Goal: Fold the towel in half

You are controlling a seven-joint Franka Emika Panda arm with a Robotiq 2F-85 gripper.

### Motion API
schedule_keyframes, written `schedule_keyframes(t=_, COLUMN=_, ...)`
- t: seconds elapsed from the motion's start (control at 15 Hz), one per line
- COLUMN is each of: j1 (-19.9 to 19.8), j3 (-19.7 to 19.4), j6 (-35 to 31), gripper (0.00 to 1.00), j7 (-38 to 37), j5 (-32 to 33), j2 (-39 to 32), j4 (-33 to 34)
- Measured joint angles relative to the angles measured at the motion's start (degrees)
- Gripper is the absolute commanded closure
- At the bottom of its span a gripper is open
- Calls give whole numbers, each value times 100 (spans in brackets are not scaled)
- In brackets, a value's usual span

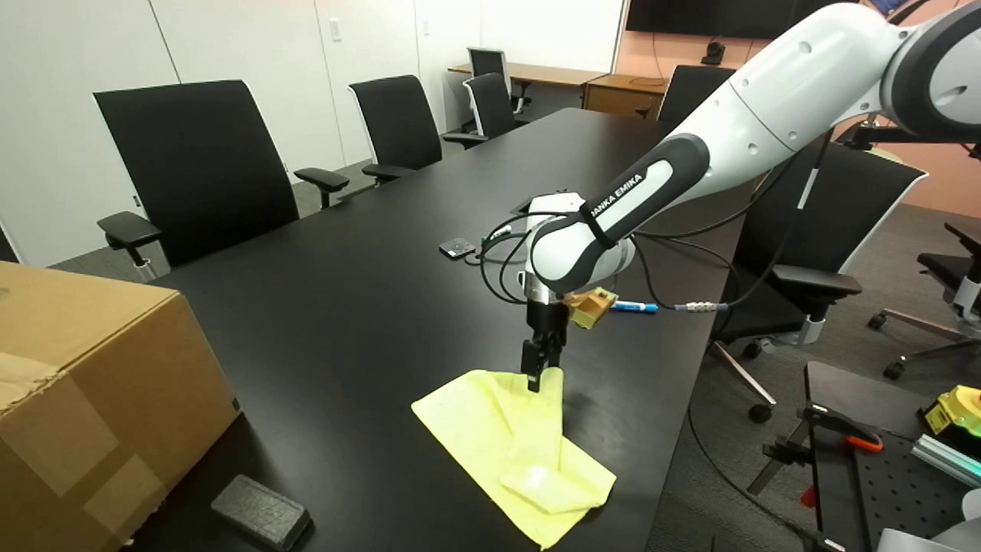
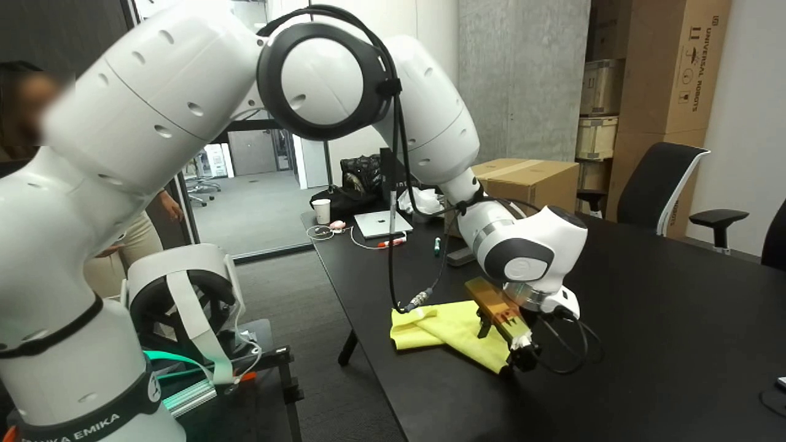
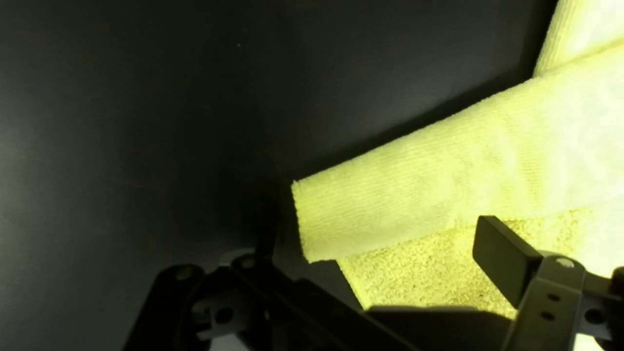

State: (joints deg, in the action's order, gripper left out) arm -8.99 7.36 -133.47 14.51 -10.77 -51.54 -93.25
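- We see the yellow towel (image 1: 517,456) lying on the dark table (image 1: 345,322), partly turned over on itself, its layers' edges out of line.
- We find the gripper (image 3: 378,241) low at one end of the towel, its fingers (image 3: 504,261) spread wide apart, with nothing pinched between them.
- In the wrist view we see one finger above the towel and the other just past its edge, over bare table; we cannot tell whether either touches it.
- Between the towel and the cardboard box (image 1: 161,399), which stands well apart from it, we make out a dark block (image 1: 260,510).
- In an exterior view we spot a blue marker (image 1: 634,307), apart from the towel.
- In an exterior view we see a silver laptop (image 2: 377,225) and a white cup (image 2: 321,213), both well apart from the towel.
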Motion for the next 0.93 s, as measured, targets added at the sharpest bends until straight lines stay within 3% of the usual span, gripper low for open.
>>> schedule_keyframes(t=0.93, j1=-25, j3=214, j6=77, gripper=0, j7=243, j5=0, j2=1, j4=-16)
